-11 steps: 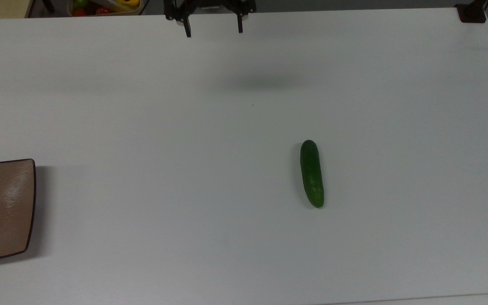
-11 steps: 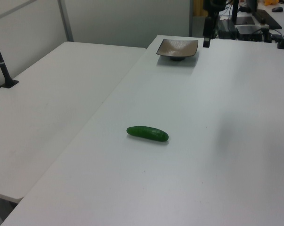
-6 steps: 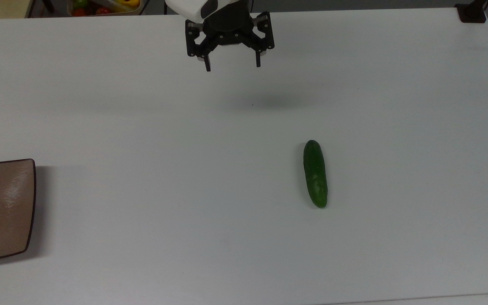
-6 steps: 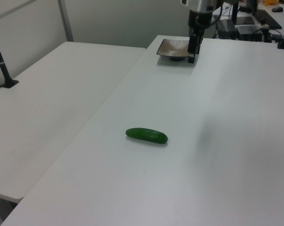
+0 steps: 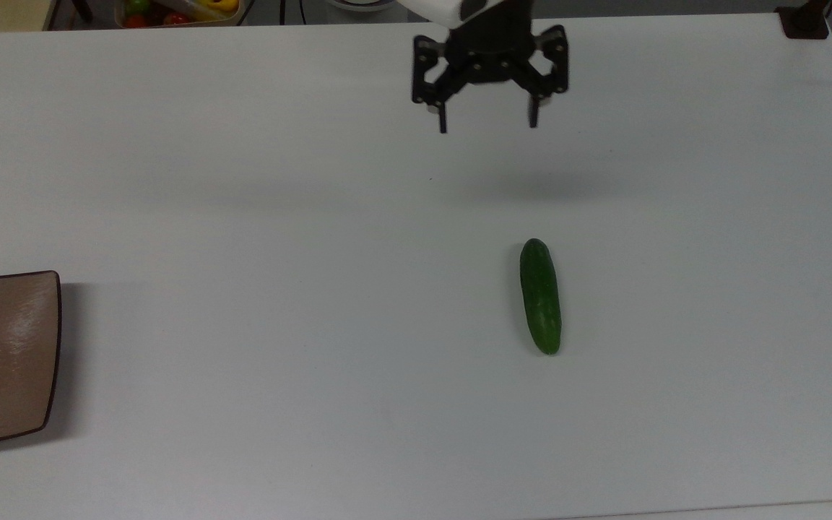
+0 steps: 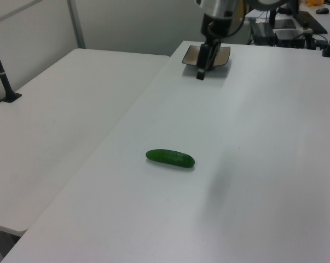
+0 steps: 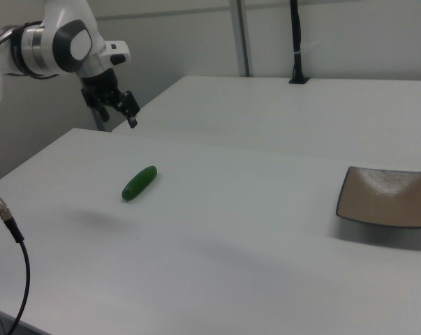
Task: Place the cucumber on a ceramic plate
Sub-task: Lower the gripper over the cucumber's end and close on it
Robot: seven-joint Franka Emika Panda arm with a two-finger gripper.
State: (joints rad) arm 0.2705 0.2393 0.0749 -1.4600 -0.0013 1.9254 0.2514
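Open-fingered gripper (image 5: 487, 127) hangs above table, cucumber (image 5: 540, 296) well apart.

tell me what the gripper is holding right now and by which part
Nothing. The black two-finger gripper hangs open in the air; the dark green cucumber lies apart on the white table.

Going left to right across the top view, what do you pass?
ceramic plate at the top view's left edge → gripper, open, above the table → cucumber lying on the table → dark clamp at the top view's far right corner.
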